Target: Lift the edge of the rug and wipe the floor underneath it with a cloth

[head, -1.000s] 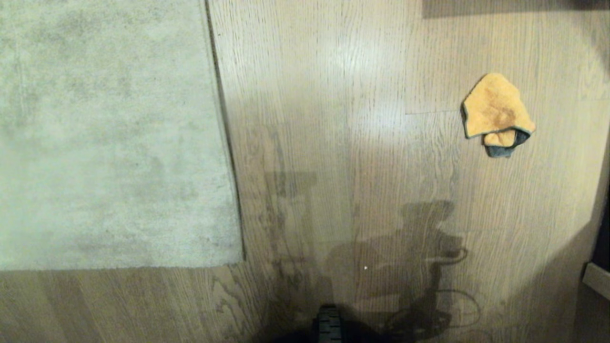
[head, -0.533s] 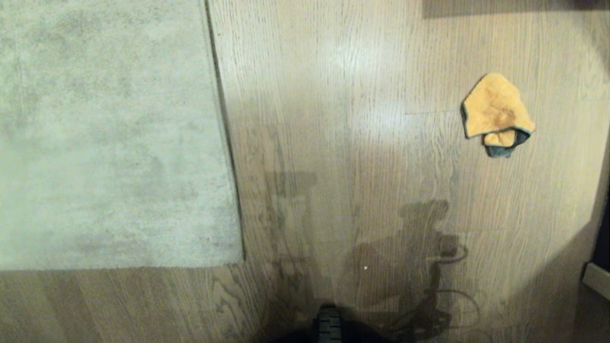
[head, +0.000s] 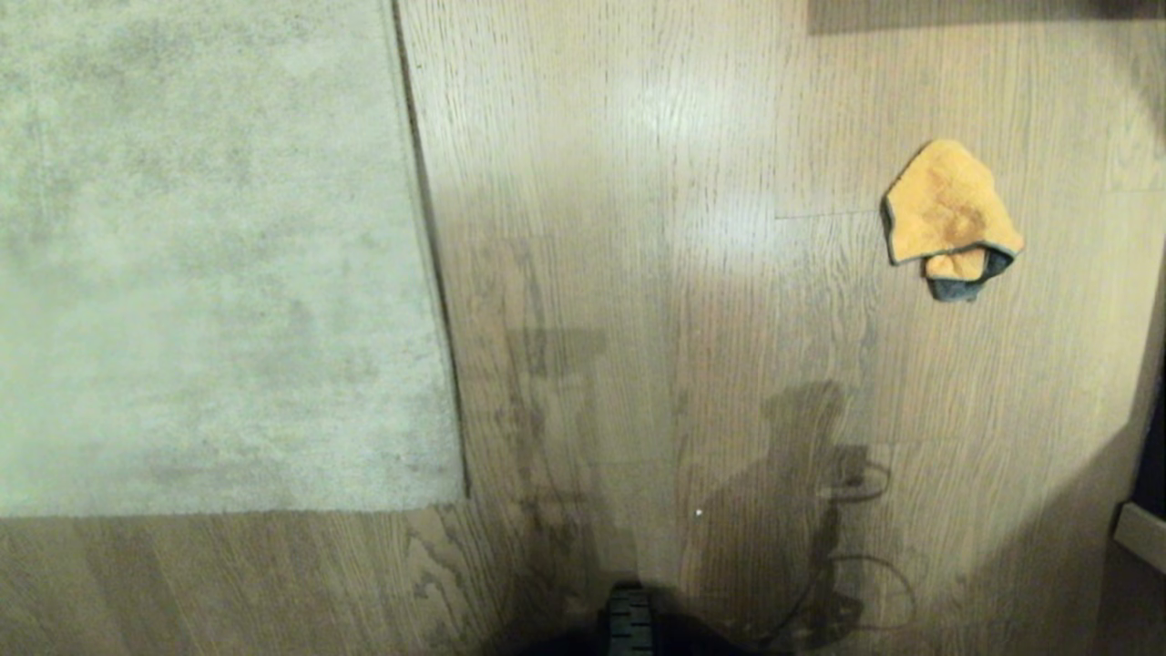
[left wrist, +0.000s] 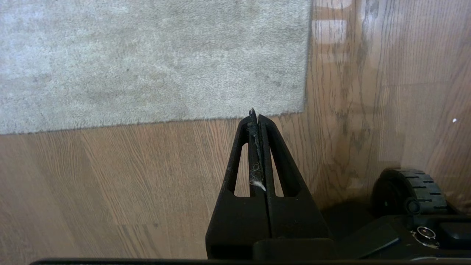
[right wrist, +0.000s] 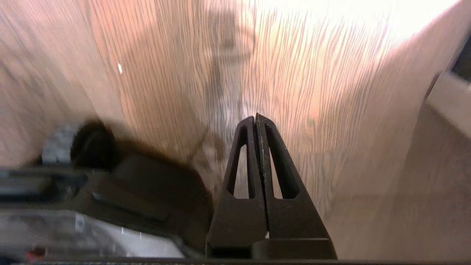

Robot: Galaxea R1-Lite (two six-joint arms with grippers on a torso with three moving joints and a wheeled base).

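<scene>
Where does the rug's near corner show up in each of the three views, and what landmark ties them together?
Head view: the rug corner sits left of centre, low in the picture, flat on the floor.
Left wrist view: the corner lies just beyond the shut left gripper.
Right wrist view: not in it.
Shared landmark: the tiny white speck on the planks.

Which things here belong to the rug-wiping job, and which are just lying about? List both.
Job: rug edge, flat; floor; cloth, on bare planks; left gripper and right gripper, both shut, empty.
Lying about: pale ledge; base wheel.
</scene>
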